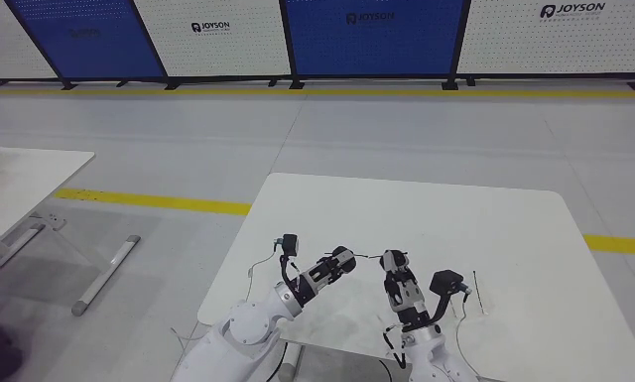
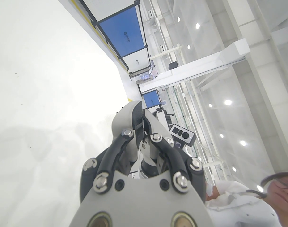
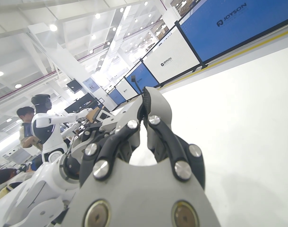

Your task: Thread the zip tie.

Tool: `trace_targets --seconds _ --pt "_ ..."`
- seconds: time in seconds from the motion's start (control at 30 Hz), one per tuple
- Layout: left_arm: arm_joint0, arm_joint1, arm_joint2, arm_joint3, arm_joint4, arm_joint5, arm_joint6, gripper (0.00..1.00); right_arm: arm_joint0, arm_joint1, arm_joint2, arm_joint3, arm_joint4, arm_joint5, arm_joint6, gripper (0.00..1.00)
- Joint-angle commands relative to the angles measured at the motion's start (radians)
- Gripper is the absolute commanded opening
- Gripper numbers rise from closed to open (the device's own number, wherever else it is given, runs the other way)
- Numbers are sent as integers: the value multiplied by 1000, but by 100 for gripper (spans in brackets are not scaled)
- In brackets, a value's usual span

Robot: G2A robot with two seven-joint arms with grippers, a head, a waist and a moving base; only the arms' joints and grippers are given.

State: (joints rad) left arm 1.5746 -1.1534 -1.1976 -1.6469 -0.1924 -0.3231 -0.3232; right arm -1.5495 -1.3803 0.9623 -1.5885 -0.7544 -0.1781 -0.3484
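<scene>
Both grippers hover close together over the front part of the white table (image 1: pixel 427 213). A thin black zip tie (image 1: pixel 367 255) spans the small gap between them. My right gripper (image 3: pixel 144 93) is shut on the strap, and the tie's square head (image 3: pixel 133 77) sticks out past its fingertips. My left gripper (image 2: pixel 142 109) is also shut, with a thin dark strip pinched between its pads. In the top view the left gripper (image 1: pixel 344 260) sits left of the right gripper (image 1: pixel 394 260), tips facing each other.
A second thin zip tie (image 1: pixel 477 291) lies flat on the table to the right of the arms. Another white table (image 1: pixel 30 174) stands off to the left. Blue and white partition panels (image 1: pixel 377 30) line the far side of the floor.
</scene>
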Motion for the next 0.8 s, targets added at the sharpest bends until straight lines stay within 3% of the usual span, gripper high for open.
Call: trace_targets --seconds 0.0,0.77 --pt "0 0 0 0 0 0 0 0 4 -2 -3 2 -2 5 6 0" --pt "0 0 0 0 0 0 0 0 2 -15 2 18 -9 3 -27 0"
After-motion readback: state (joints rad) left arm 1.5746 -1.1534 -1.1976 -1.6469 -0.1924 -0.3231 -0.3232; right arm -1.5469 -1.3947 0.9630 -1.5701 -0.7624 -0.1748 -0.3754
